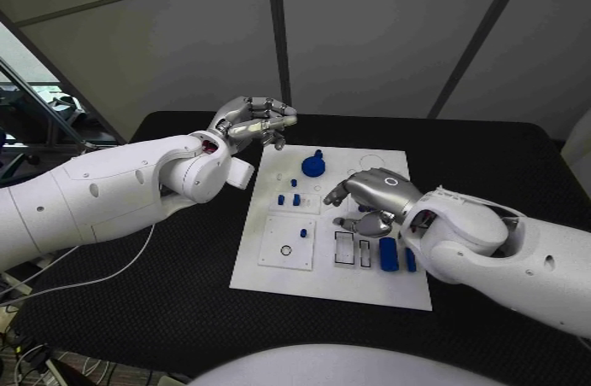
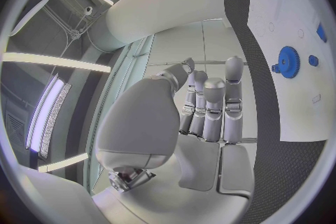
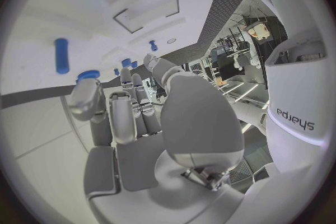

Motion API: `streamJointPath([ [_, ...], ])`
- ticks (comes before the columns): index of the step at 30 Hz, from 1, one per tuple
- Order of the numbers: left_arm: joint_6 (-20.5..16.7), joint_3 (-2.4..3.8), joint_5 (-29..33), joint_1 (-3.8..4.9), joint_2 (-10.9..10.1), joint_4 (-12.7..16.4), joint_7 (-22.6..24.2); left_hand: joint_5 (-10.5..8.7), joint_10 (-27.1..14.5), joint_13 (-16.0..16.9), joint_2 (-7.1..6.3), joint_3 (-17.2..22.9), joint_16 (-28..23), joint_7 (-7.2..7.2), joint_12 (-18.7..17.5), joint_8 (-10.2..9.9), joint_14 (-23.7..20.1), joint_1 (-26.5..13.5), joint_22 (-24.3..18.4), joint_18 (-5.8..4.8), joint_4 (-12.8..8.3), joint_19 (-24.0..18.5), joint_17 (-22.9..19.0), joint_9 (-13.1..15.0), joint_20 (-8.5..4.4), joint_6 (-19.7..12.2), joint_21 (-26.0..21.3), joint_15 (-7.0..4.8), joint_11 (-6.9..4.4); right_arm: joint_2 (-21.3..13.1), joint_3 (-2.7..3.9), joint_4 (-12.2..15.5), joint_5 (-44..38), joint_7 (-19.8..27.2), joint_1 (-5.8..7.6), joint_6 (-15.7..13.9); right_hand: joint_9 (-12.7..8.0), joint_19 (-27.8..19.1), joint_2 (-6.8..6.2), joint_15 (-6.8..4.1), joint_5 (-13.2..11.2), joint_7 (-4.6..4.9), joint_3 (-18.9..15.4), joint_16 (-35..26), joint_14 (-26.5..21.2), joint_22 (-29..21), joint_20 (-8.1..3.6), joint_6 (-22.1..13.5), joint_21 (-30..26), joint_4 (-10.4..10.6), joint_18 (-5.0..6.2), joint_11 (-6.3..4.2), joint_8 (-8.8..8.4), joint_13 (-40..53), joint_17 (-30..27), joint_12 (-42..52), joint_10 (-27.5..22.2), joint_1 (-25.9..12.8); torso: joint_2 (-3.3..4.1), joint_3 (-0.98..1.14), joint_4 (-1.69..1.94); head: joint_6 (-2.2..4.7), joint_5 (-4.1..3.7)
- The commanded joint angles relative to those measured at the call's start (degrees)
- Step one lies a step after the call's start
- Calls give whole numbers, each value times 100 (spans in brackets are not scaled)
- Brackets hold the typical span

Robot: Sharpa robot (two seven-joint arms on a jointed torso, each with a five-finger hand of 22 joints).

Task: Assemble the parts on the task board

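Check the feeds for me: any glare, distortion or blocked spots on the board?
Head view: even light, no glare on the board; the right hand covers its middle. Left wrist view: fisheye bends the board's edge, bright ceiling strips flare beside the left hand. Right wrist view: slots curve, fingers block nearby parts.

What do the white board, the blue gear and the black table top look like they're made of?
The board looks like matte white plastic: flat, even, glare-free. The blue gear seems to be moulded or printed plastic, uniform in colour with a dull sheen. The table top looks like a dark woven or rubbery mat, finely textured in the left wrist view.
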Motion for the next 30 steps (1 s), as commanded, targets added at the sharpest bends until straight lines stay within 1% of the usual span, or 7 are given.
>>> streamJointPath([
  [1, 96, 0, 25, 8, -4, 7, 21, 7, -56, -8, 3, -2, -1, 2, 24, 29, -29, -17, 2, -59, 25, 5, -5, 7, 8, -45, -29, -3, 2, -204, 63, 33, 228, -192, 118, 191, 9, 57, -44, -27, -18, -16, -106, 35, 295, 11, -8, 54, 23, 24, -16, -20, 20, -7, 17, 50, 26, -126, 1, -1, -8, 48, -88],
  [3, 103, -5, 25, 8, -3, 7, 25, 7, -56, -8, 3, -2, -1, 2, 24, 29, -29, -17, 2, -59, 25, 5, -5, 7, 8, -45, -29, -3, 2, -328, 98, -6, 253, -240, 199, 332, 7, 59, -81, -38, -26, -38, -190, 40, 294, 13, -17, 59, 22, 57, -16, -34, 11, -14, 15, 76, 6, -165, 5, -2, -4, 67, -125],
  [6, 107, -10, 25, 8, 2, 5, 29, 7, -56, -8, 3, -2, -1, 2, 24, 29, -29, -17, 2, -59, 25, 5, -5, 7, 8, -45, -29, -3, 2, -423, 121, -69, 270, -272, 257, 454, 6, 46, -107, -48, -35, -59, -282, 34, 289, -9, -27, 66, 3, 90, -12, -47, 4, -22, -5, 103, -30, -185, 7, -3, -7, 96, -148],
  [10, 121, -14, 25, 7, 21, -3, 36, 7, -56, -8, 3, -2, -1, 2, 24, 29, -29, -17, 2, -59, 25, 5, -5, 7, 8, -45, -29, -3, 2, -452, 138, -165, 256, -299, 298, 576, -4, 9, -110, -63, -53, -93, -436, 9, 275, -66, -41, 37, -46, 136, -1, -63, -28, -44, -59, 136, -145, -152, 14, 4, -1, 122, -181],
  [12, 129, -15, 25, 7, 31, -5, 38, 7, -56, -8, 3, -2, -1, 2, 24, 29, -29, -17, 2, -59, 25, 5, -5, 7, 8, -45, -29, -3, 2, -433, 141, -211, 225, -307, 307, 627, -8, 3, -104, -65, -57, -105, -475, 6, 272, -77, -43, 21, -56, 146, 0, -65, -40, -50, -69, 147, -178, -132, 17, 1, 6, 123, -193],
  [20, 137, -18, 25, 7, 31, 0, 32, 7, -56, -8, 3, -2, -1, 2, 24, 29, -29, -17, 2, -59, 25, 5, -5, 7, 8, -45, -29, -3, 2, -268, 134, -420, 161, -321, 318, 938, -9, -2, -58, -68, -57, -131, -524, -2, 268, -89, -47, 15, -69, 152, 2, -67, -45, -62, -89, 178, -229, -59, 19, -6, 7, 110, -185],
  [30, 95, -19, 25, 8, 19, 7, 7, 8, -59, -13, 0, -1, 4, 3, 29, 42, -30, -15, 1, -57, 23, 3, -8, 11, 8, -53, -36, -4, 2, -131, 91, -481, 151, -348, 313, 1251, 11, 34, 57, -99, -26, -139, -525, 22, 276, -53, -71, 129, -48, 163, -6, -105, -3, -55, -64, 354, -62, 59, 14, -6, -3, 82, -160],
])
